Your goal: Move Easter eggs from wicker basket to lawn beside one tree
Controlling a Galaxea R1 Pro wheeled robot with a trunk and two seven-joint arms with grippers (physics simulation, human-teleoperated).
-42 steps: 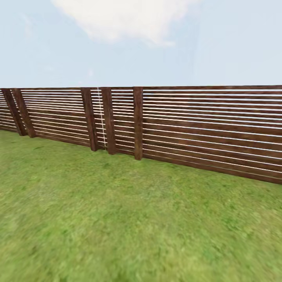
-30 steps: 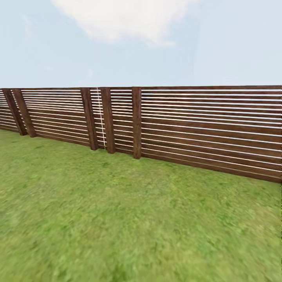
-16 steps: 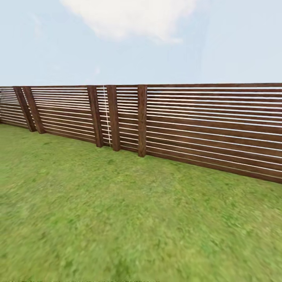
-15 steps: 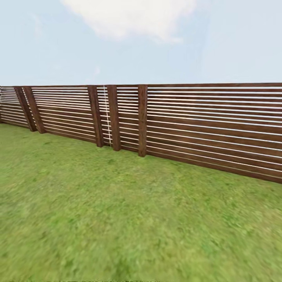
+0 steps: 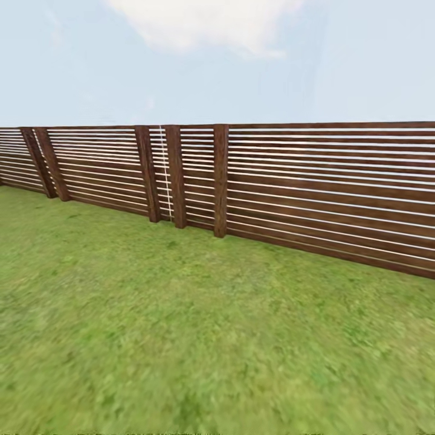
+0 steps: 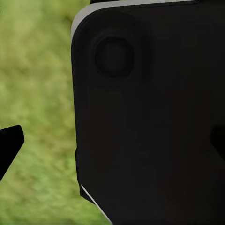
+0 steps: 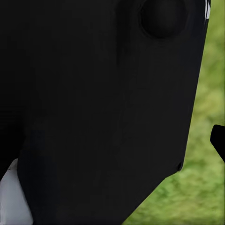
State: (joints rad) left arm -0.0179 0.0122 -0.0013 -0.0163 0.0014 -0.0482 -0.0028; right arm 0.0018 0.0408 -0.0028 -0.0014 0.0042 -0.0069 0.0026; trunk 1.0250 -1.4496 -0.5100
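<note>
The head view is showing the lawn (image 5: 181,338) lying wide and open up to the brown fence (image 5: 314,187) at its far edge, with sky above. The wrist views are showing a big black robot part (image 6: 150,122) close up, with blurry grass beside it. I cannot tell if either hand is released or clenched.

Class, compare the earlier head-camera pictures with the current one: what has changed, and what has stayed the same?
The camera moved, not the things: the whole picture shifted, with the fence sliding slightly right and rising higher, so more lawn shows. Fence, lawn and sky otherwise look as before. Nothing was taken hold of or let go.
</note>
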